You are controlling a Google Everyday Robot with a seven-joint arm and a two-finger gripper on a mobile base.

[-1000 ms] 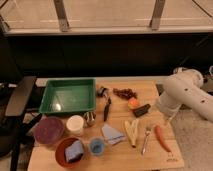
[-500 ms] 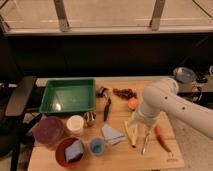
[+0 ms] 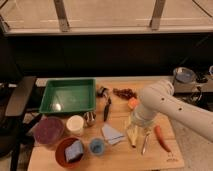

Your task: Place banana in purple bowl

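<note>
Camera view looks down on a wooden desk (image 3: 116, 161), with the white arm (image 3: 170, 105) coming in from the right and bending down toward the middle of the board. At the arm's low end sits the claw (image 3: 136, 123), well above the desk and right above the banana (image 3: 131, 136). The wrist blocks most of the claw, but it is part open; I cannot tell whether it touches the fruit. The banana lies flat on the desk under and in front of the claw, pale and slender, not lifted.

Just right of the claw lies a thin metal utensil (image 3: 145, 142), and beyond that the orange carrot (image 3: 162, 139). Behind the claw, close by, is the round orange fruit (image 3: 132, 103), with a dark reddish clump (image 3: 125, 93) a little farther back. Just left of the claw a light blue cloth (image 3: 112, 133) lies crumpled, and a black-handled tool (image 3: 107, 108) lies behind that.

The purple bowl (image 3: 48, 131) stands well to the left of the claw, near the desk's left edge (nothing yellow shows inside it). Between bowl and claw are the white cup (image 3: 75, 125), just beside the bowl, and nearer the front a small blue cup (image 3: 96, 146). The reddish-orange bowl (image 3: 63, 146) holding a blue sponge (image 3: 75, 150) stands in front of the purple one. Far left and behind the claw sits the green tray (image 3: 67, 96).
</note>
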